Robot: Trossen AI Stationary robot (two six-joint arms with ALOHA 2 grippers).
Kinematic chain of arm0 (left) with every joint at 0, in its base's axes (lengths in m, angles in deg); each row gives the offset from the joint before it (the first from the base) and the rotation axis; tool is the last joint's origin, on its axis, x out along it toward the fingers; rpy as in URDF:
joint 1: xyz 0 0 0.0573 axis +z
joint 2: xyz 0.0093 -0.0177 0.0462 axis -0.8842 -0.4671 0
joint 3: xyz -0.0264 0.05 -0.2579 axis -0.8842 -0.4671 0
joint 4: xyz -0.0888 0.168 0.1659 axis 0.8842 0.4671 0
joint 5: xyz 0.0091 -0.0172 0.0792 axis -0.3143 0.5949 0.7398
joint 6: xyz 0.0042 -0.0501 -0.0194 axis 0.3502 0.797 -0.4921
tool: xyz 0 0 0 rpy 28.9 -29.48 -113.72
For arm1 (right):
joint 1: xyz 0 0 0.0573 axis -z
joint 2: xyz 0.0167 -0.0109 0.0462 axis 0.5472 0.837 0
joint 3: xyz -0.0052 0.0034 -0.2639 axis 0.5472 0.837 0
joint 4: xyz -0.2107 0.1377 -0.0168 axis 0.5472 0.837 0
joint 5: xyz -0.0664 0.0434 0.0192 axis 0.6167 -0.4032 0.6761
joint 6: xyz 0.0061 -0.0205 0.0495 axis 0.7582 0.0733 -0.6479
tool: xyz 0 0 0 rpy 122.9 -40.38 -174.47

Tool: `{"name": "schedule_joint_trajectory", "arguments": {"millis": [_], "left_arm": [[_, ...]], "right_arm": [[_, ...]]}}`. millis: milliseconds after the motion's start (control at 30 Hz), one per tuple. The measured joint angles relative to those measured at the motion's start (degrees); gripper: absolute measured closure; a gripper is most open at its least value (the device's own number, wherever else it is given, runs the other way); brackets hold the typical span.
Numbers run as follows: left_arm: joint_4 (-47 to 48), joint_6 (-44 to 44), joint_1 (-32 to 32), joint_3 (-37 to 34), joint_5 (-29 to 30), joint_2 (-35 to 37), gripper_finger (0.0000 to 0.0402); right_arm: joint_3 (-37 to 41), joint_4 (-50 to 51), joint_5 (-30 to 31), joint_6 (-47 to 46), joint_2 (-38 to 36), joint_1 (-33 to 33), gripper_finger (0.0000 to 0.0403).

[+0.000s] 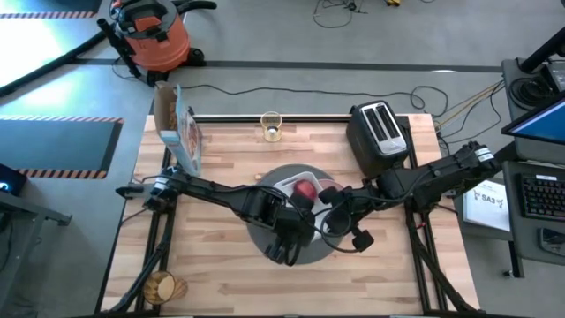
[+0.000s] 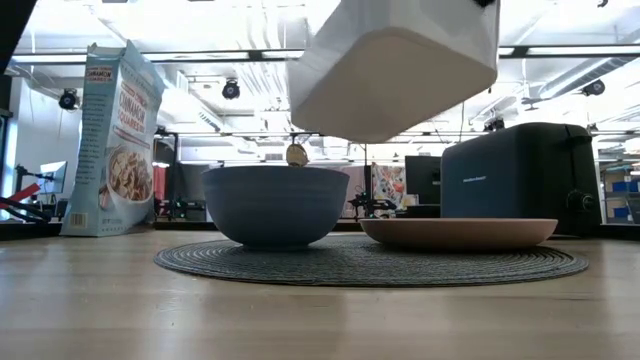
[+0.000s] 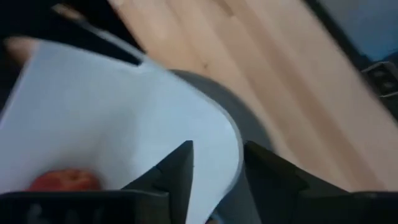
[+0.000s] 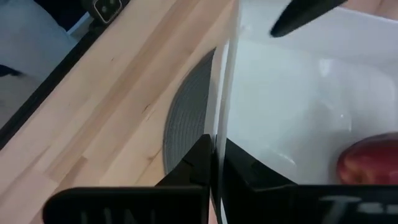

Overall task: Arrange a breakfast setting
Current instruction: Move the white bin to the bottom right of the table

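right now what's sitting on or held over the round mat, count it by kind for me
bowl: 1
plate: 1
tray, held up over the mat: 1
apple, in the tray: 1
total: 4
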Motion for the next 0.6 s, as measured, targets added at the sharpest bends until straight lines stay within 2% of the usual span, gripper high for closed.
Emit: {"name": "schedule_joint_trajectory", "arguments": {"millis": [133, 367, 600], "left_arm": [[0.21, 0.13, -0.01, 0.00, 5.92, 0.02, 0.0262], [2.17, 1.25, -0.02, 0.00, 12.92, 0.27, 0.0259], [9.28, 7.13, -0.18, 0.00, 14.26, 0.28, 0.0259]], "right_arm": [[-0.05, 3.92, 0.19, -1.72, 0.00, 0.43, 0.0395], [0.06, 11.04, 0.02, -12.44, 0.00, 0.72, 0.0395], [0.63, 18.16, 3.98, -29.98, 0.00, -7.00, 0.0395]]}}
